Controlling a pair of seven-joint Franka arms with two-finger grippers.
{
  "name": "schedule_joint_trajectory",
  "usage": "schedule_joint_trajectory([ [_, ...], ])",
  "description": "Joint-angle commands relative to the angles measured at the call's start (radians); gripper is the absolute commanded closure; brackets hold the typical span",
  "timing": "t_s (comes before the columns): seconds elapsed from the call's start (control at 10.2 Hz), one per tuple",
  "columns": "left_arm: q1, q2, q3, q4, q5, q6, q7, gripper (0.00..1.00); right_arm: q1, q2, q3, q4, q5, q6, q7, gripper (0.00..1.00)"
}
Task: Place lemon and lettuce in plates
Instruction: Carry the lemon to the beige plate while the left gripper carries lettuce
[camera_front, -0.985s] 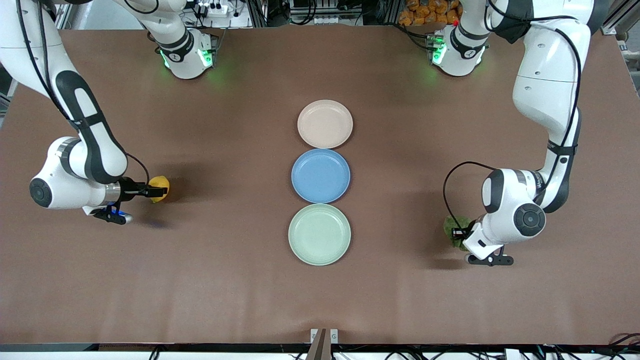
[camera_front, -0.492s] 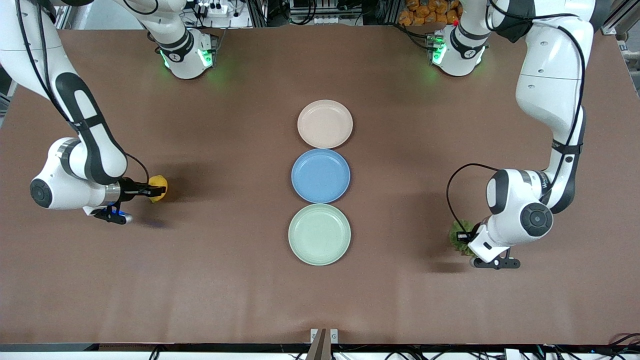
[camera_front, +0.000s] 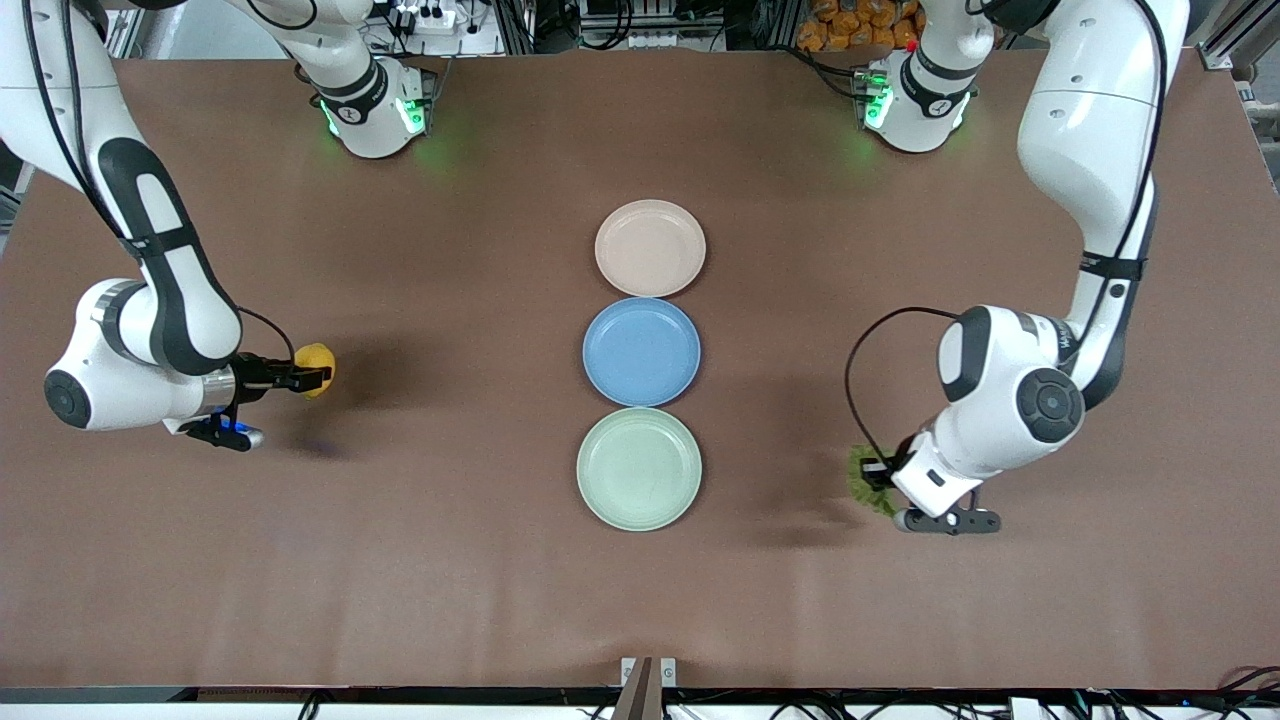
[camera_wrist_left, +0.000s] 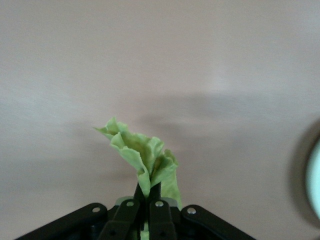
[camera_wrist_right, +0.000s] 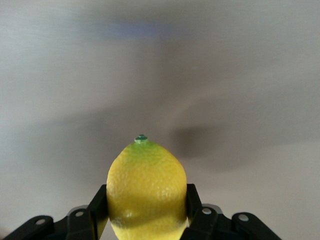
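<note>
The flat brown desk (camera_front: 420, 560) carries three round shallow rimmed plates set in a single row at its middle, each edge just beside the next. The pale beige-pink plate (camera_front: 650, 248) lies farthest from the front camera. The blue plate (camera_front: 641, 351) lies between the other two. The pale mint green plate (camera_front: 639, 468) lies nearest to the front camera. All three plates rest flat on the desk surface.

Lemon (camera_wrist_right: 146, 187): smooth, waxy yellow skin, faint sheen, between matt black plastic fingers (camera_wrist_right: 194, 202) of the right gripper (camera_front: 308, 378).
Lettuce (camera_wrist_left: 145, 161): thin, wrinkled leaf, matt, pinched in the left gripper (camera_wrist_left: 146, 194).
Table (camera_front: 420, 560) beneath both: matt brown covering.
Plates (camera_front: 639, 469): smooth, satin finish.
</note>
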Motion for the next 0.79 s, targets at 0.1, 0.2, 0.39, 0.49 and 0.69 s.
schedule_joint_trajectory([
  [0.1,-0.026,-0.001,-0.063,0.014,-0.029,0.029,-0.174,1.0,0.031,-0.087,0.132,-0.013,0.044,-0.053,0.249,1.0],
  [0.2,-0.05,0.002,-0.063,0.014,-0.046,0.058,-0.208,1.0,0.028,-0.099,0.193,-0.012,0.044,-0.055,0.335,1.0],
  [0.39,-0.122,0.025,-0.063,0.014,-0.075,0.171,-0.314,1.0,0.036,-0.109,0.345,-0.012,0.044,-0.02,0.525,1.0],
  [0.49,-0.151,0.042,-0.063,0.014,-0.08,0.227,-0.38,1.0,0.037,-0.107,0.403,-0.015,0.043,0.0,0.605,1.0],
  [0.69,-0.202,0.081,-0.063,0.014,-0.083,0.339,-0.499,1.0,0.127,-0.1,0.442,-0.016,0.044,0.069,0.758,1.0],
])
